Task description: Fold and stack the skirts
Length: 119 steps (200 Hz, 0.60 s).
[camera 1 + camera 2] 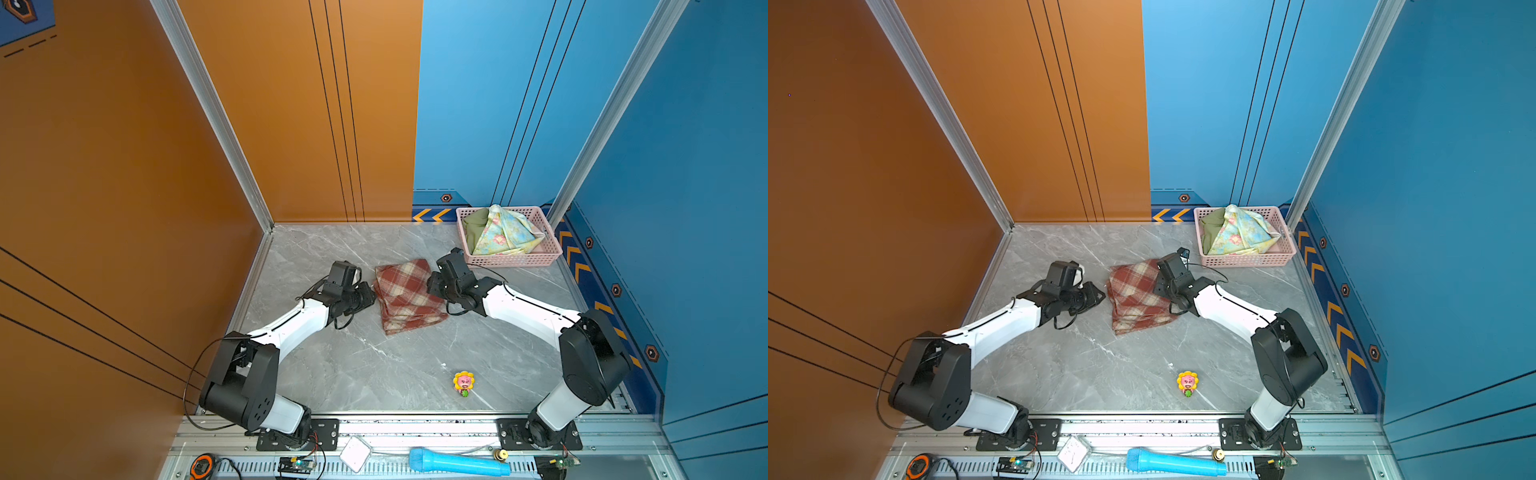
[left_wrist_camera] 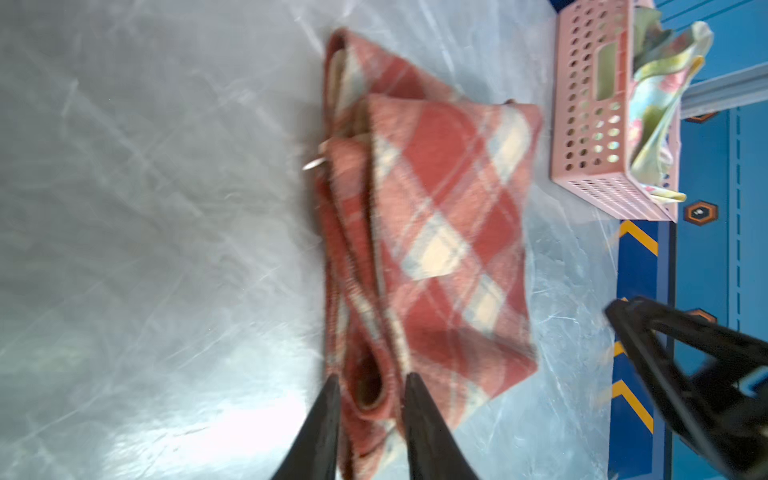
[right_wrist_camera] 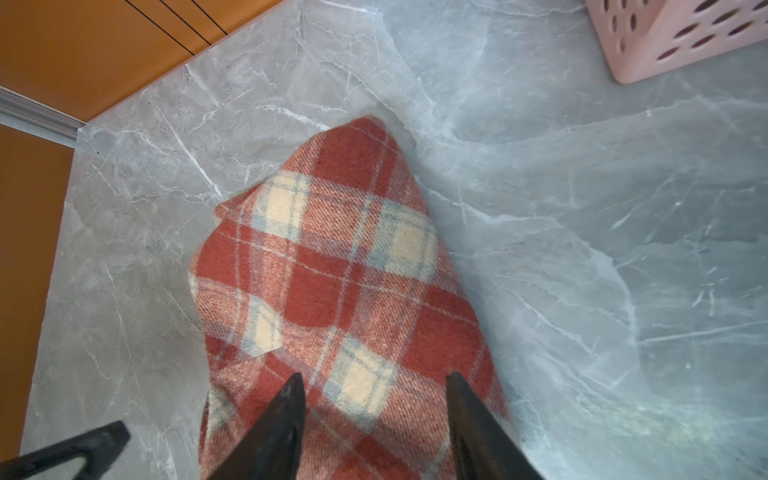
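Reaching in from the left side of the grey marble surface (image 1: 332,374), the left gripper (image 1: 369,296) sits low at the left edge of the plaid skirt (image 1: 405,295). In the left wrist view its jaws stand narrowly parted (image 2: 372,380), with a rolled fold of the red-and-cream cloth lying between them. The loop of that fold looks unsqueezed, so they clamp nothing.

The plaid skirt lies folded in several layers around the middle of the surface, a little toward the back edge, and the stepped layers show at its front end in both top views (image 1: 1133,297).

At the skirt's right edge is the right gripper (image 1: 431,284). The right wrist view shows its jaws well apart (image 3: 374,378) above the top layer of plaid (image 3: 332,270), holding nothing.

Near the front edge, right of the middle and well apart from the cloth, stands a small flower toy (image 1: 463,383).

In the back right corner sits the pink basket (image 1: 511,261). The olive skirt (image 1: 473,230) is bunched in its left part, and the floral skirt (image 1: 503,235) is heaped beside it, rising above the rim.
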### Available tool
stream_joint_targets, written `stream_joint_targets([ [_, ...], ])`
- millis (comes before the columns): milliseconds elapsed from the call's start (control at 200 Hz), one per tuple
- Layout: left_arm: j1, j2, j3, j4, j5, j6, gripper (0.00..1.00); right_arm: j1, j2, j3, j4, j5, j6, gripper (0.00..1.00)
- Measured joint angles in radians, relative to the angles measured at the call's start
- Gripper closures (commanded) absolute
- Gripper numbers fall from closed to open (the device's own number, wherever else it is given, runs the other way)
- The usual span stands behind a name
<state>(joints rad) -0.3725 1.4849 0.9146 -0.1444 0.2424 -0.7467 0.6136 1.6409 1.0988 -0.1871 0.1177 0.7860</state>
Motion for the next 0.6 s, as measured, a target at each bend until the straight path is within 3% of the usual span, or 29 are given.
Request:
stream_joint_targets([
  [355, -0.094, 0.325, 0.340, -0.026, 0.024, 0.069, 0.73, 0.006, -0.010, -0.137, 0.198, 0.029, -0.015, 0.52],
  [596, -0.108, 0.543, 0.503, -0.020, 0.064, 0.093, 0.74, 0.098, 0.024, -0.164, 0.304, 0.095, -0.015, 0.56],
])
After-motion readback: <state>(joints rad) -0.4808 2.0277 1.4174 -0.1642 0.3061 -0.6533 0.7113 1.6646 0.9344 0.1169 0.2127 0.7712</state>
